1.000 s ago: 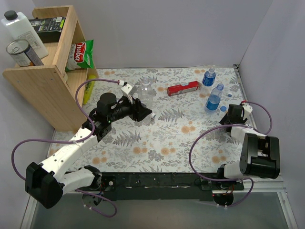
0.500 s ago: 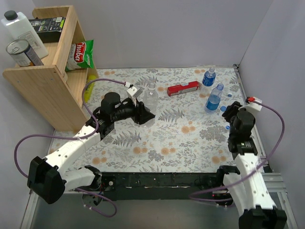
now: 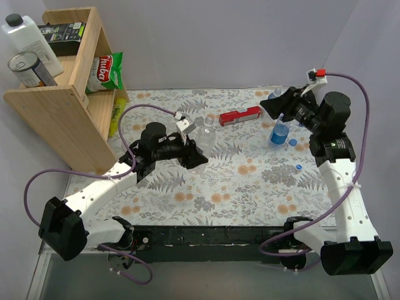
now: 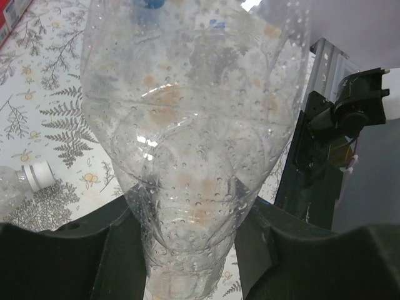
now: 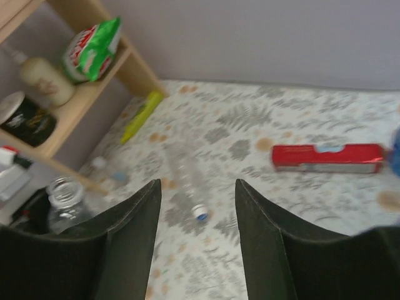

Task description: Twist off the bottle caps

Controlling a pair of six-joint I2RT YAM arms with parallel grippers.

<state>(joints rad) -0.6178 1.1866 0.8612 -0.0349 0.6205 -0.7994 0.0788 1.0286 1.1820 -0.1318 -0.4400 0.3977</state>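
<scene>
My left gripper (image 3: 194, 154) is shut on a clear crinkly bottle (image 4: 187, 125) near its lower end, and holds it tilted over the mat (image 3: 208, 132). In the right wrist view that bottle (image 5: 65, 194) is blurred and I make out no cap on its mouth. A second clear bottle (image 5: 184, 172) lies on the mat with its whitish cap (image 5: 200, 212) on; it also shows in the left wrist view (image 4: 34, 175). My right gripper (image 3: 274, 103) is open and empty, raised at the back right above a blue-labelled bottle (image 3: 281, 132). Its fingers (image 5: 134, 231) frame the lying bottle from afar.
A long red box (image 3: 240, 115) lies at the back middle. A wooden shelf (image 3: 62, 94) with cans, a jug and a bag stands at the left, a yellow-green bottle (image 3: 115, 115) at its foot. Two loose blue caps (image 3: 294, 142) (image 3: 301, 167) lie at the right.
My right arm has unfolded from the near right edge and swung up to the back right. My left gripper has moved a little to the right with the clear bottle.
</scene>
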